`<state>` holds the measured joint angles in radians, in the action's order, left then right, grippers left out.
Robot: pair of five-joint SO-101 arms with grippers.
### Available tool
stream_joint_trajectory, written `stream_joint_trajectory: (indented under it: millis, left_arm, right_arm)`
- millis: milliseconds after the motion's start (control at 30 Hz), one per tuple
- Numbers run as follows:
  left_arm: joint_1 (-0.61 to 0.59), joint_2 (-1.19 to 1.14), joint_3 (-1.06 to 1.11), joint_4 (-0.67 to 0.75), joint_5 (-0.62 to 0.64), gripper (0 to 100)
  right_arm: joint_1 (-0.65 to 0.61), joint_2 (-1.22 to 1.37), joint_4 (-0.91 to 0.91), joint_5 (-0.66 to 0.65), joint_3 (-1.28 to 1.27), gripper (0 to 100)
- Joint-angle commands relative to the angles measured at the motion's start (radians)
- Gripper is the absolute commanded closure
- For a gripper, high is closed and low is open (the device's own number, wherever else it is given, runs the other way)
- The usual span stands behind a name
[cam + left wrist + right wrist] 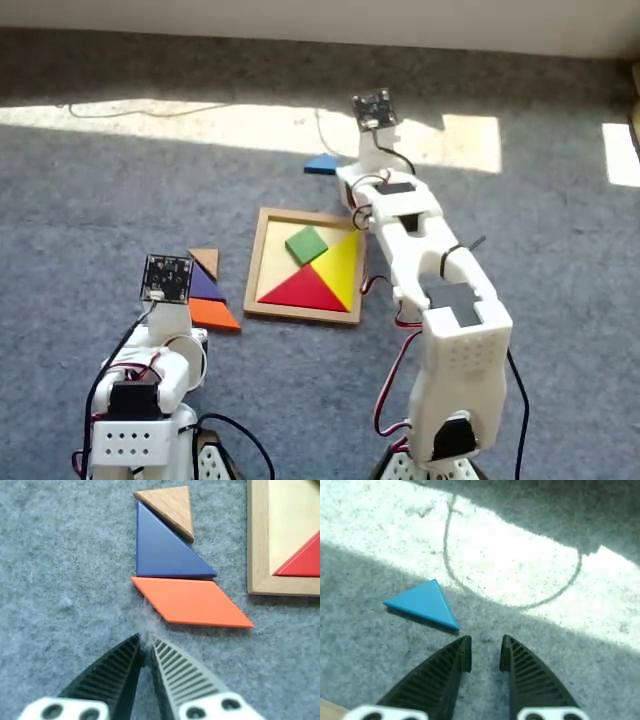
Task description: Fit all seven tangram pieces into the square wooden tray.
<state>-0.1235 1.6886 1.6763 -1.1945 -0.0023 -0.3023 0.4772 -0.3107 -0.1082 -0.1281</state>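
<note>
My left pincer (146, 647) is pressed together, empty, just beside the orange parallelogram (192, 602). My right pincer (485, 652) is spread a bit near the blue triangle (422, 602).

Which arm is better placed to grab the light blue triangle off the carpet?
Right. The right gripper hangs right next to the light blue triangle, fingers slightly apart. The left gripper sits by the orange piece, farther off.

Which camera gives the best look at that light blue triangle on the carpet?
The right wrist view: the light blue triangle lies whole and close up, just ahead of the right pincer. The high view shows it small and distant, beyond the tray.
</note>
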Motion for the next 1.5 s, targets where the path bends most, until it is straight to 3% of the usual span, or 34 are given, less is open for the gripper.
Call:
stream_joint_trajectory:
  millis: [0,333,500,700,967,1467]
  left_arm:
    - [0.013,0.008,0.025,0.014,-0.006,99]
    - [0.013,0.008,0.025,0.014,-0.006,99]
    - [0.013,0.008,0.025,0.014,-0.006,99]
    - [0.013,0.008,0.025,0.014,-0.006,99]
    - [0.013,0.008,0.025,0.014,-0.006,99]
    - [0.013,0.008,0.025,0.014,-0.006,99]
  right_arm:
    - [0.01,-0.077,0.021,0.008,0.007,89.7]
    - [-0.025,-0.101,0.016,0.003,0.007,89.7]
    - [-0.025,-0.24,0.019,0.005,-0.088,89.7]
    - [-0.114,-0.406,0.042,0.006,-0.245,89.7]
    - [-0.166,-0.317,0.317,0.003,-0.259,89.7]
    - [-0.166,-0.259,0.331,0.003,-0.266,89.7]
